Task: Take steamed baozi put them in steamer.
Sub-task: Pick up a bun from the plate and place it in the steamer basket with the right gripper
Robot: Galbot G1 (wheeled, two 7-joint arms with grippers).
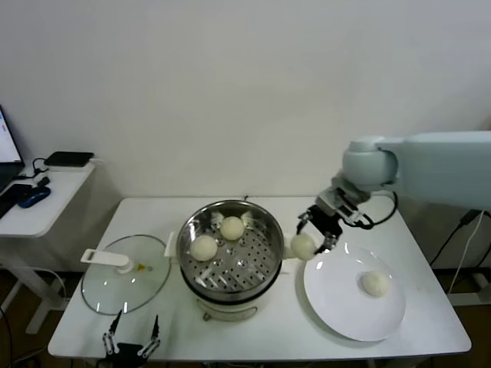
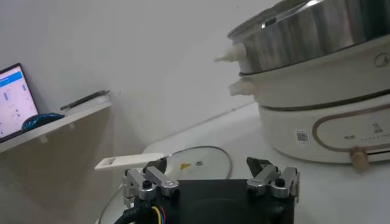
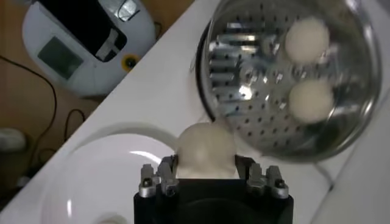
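- 2 grippers were in view; the left gripper (image 1: 132, 337) sat parked at the near edge of the white table (image 1: 430, 268), its jaws spread wide with nothing between them.
- Just beyond it lay the round glass lid with a flat white handle (image 1: 126, 274), flat on the table beside the pot.
- 1 small cream-white dough bun (image 1: 375, 284) rested on the flat round white plate (image 1: 337, 303), toward its far right side.
- At the table's middle stood the round shiny stainless-steel steamer pot (image 1: 230, 253), with 2 more cream-white buns on its perforated tray: one (image 1: 204, 248) at the left, one (image 1: 232, 227) toward the back.
- Between the pot's right rim and the plate, the right gripper (image 1: 313, 239) hung in the air, its jaws pinching a 4th cream-white bun (image 1: 303, 246) from both sides; the right wrist view showed that bun (image 3: 205, 149) held over the plate's edge, just short of the pot's rim.
- Farther left, a separate white side desk (image 1: 38, 211) carried a dark flat device and a computer mouse.
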